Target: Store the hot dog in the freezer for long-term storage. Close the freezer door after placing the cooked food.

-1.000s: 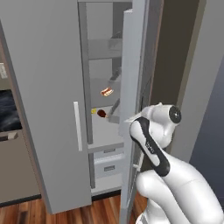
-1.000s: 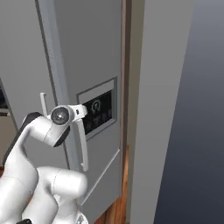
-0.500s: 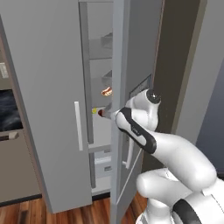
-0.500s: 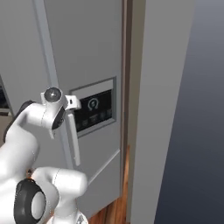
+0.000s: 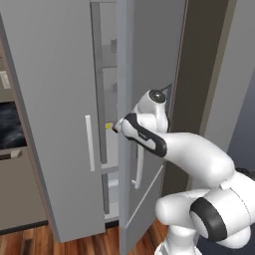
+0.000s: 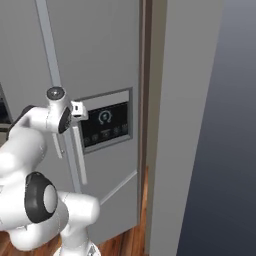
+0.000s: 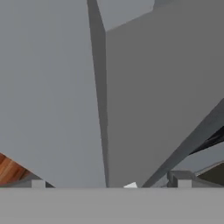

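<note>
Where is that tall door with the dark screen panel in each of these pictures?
Left base view: the freezer door stands mid-picture, seen edge-on, still ajar.
Right base view: it fills the left half, outer face showing.
Hand view: probably the grey slab right of centre.
Shared landmark: its silver handle.

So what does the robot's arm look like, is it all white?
Mostly. The arm is made of smooth, rounded, glossy white shells with dark grey bands and round dark caps at its joints. A dark stripe runs along the forearm. Its small gripper is dark-tipped, and in the right base view a little white block with dark marks sits at the wrist.
</note>
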Robot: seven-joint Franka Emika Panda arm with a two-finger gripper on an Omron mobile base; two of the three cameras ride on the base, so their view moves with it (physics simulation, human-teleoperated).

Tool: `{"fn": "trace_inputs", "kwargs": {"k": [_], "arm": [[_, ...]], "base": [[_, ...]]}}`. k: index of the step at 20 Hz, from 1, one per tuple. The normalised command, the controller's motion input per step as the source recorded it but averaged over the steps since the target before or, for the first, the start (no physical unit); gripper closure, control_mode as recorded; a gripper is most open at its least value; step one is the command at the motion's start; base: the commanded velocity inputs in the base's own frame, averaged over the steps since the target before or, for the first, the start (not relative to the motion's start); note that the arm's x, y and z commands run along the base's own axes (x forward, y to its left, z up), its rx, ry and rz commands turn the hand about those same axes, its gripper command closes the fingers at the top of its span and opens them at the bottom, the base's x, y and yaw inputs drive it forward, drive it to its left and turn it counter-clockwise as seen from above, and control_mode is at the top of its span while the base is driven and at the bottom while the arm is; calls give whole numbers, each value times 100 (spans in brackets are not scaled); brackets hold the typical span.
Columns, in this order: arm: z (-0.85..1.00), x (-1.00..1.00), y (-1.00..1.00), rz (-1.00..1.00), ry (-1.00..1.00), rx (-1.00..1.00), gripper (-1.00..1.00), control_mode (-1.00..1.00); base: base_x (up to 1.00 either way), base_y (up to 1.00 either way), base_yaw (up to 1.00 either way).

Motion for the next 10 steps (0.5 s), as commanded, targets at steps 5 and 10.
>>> {"fn": "trace_inputs", "kwargs": {"k": [5,10], "arm": [[13,27,3,-7,4,0,-100,-100],[28,0,-15,-4,0,1,-100,-100]], "base": [[0,0,0],[0,0,0]]}}
